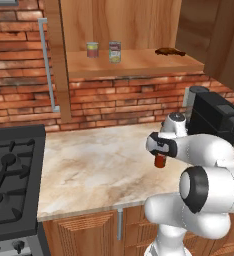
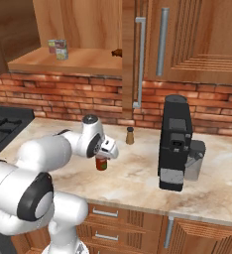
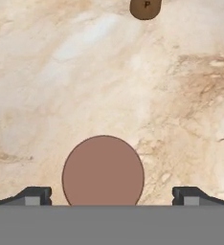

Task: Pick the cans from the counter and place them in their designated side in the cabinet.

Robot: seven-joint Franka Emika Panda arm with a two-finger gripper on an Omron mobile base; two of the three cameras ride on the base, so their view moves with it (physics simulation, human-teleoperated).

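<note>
Now you are on the pick-up of the dark red can (image 3: 103, 171), standing on the surface (image 1: 99, 165) between the spread fingers of your hand (image 3: 112, 195); next, lower, close, lift toward the cabinet shelf (image 1: 139, 62).

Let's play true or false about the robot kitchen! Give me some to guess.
1. Two cans stand on the cabinet shelf. True: a greenish-topped can and a silvery can.
2. The dark red can lies on the stove. False: it stands on the counter under the gripper.
3. The fingers squeeze the can. False: they stand wide apart.
4. A brown shaker stands beside the black coffee machine. True.
</note>
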